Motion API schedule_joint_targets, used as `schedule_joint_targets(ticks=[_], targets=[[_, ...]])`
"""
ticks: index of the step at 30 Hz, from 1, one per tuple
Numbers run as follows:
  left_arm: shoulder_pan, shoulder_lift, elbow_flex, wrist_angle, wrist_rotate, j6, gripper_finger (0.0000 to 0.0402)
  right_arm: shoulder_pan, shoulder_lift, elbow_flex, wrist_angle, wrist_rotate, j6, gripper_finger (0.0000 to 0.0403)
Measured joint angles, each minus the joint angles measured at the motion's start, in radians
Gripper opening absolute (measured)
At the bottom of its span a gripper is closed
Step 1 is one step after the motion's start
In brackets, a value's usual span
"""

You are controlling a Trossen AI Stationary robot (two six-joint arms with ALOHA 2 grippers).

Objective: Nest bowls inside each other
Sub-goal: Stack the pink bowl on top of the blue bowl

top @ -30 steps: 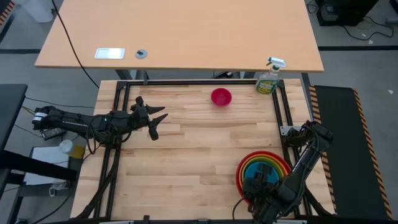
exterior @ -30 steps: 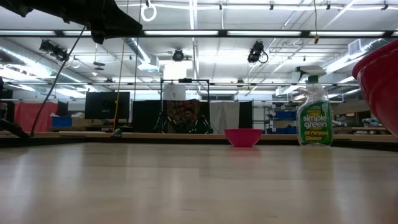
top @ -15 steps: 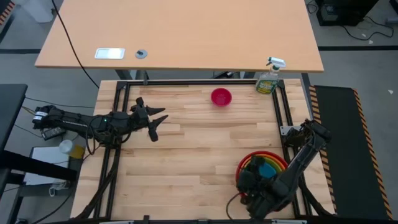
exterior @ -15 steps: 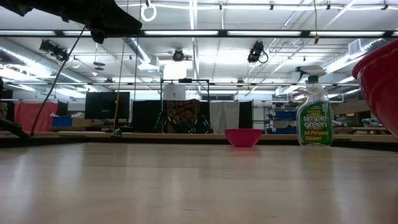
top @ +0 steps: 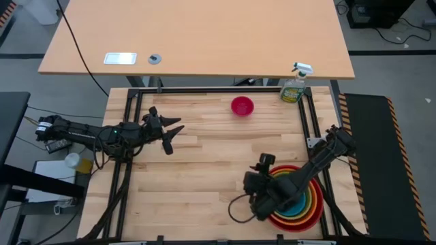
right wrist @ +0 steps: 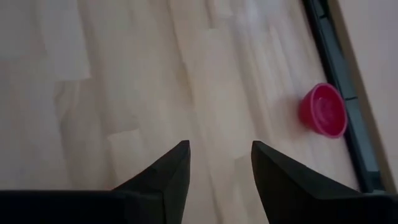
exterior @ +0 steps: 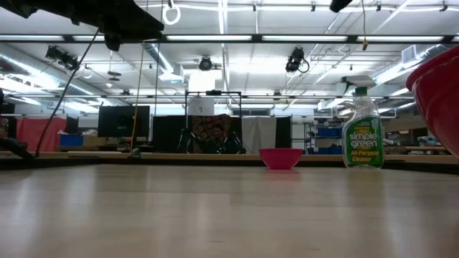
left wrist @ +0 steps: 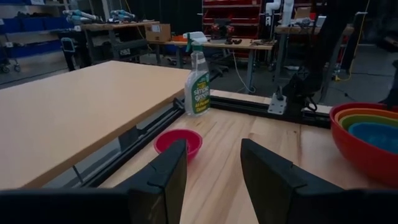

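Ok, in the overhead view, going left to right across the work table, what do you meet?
Left end effector → pink bowl → right end effector → spray bottle.

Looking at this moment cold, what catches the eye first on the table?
The rainbow stack of bowls, red outermost down to blue, sits at the table's near right corner, with the right tool open and empty just left of it. One small magenta bowl stands alone at the far edge, a green spray bottle in the far right corner.
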Motion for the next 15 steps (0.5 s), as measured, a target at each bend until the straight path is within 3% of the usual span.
schedule_joint_targets(ticks=[15], targets=[[0.0,0.0,0.0,-0.029,0.0,-0.038,0.0153,-0.132,-0.018,-0.013,0.04,0.014,-0.234,0.0177]])
